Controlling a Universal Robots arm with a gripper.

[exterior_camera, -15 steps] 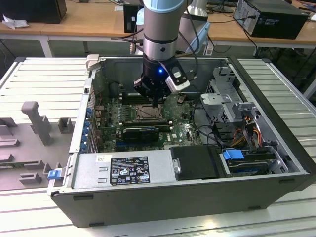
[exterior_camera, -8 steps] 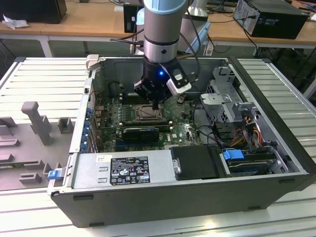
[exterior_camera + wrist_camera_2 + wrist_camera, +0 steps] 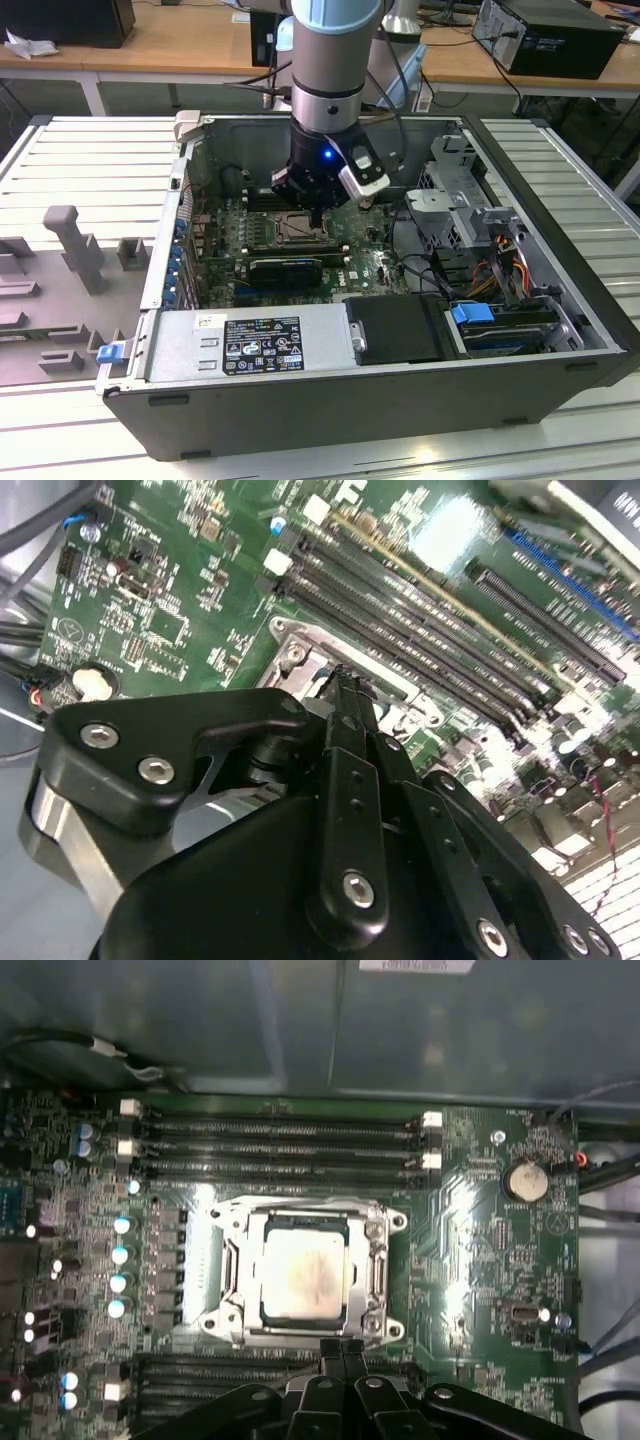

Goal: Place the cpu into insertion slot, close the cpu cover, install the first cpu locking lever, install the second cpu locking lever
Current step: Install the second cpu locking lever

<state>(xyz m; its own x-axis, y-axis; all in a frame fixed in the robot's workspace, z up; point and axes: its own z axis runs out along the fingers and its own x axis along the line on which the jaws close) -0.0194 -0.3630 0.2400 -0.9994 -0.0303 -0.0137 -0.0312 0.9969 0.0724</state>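
We see the arm reaching down into an open computer case (image 3: 560,330) that lies on its side on a ribbed metal desk (image 3: 90,160). The tool (image 3: 318,213) hangs low over the green motherboard (image 3: 372,262), just above the edge of the insertion slot (image 3: 293,228). In the first wrist view the cpu (image 3: 304,1273) already sits flat in the insertion slot (image 3: 225,1225), its silver top facing up, and the cpu cover (image 3: 377,1278) lies down around it as a grey metal frame with the chip showing through its window. The tool (image 3: 343,1348) shows there with its two black fingertips pressed together, holding nothing, their tips right at the side of the socket frame that faces the near bank of memory slots (image 3: 230,1370). Another bank of memory slots (image 3: 280,1135) runs along the far side of the socket. In the second wrist view the tool (image 3: 345,685) points at the frame's corner (image 3: 295,652), fingers closed.
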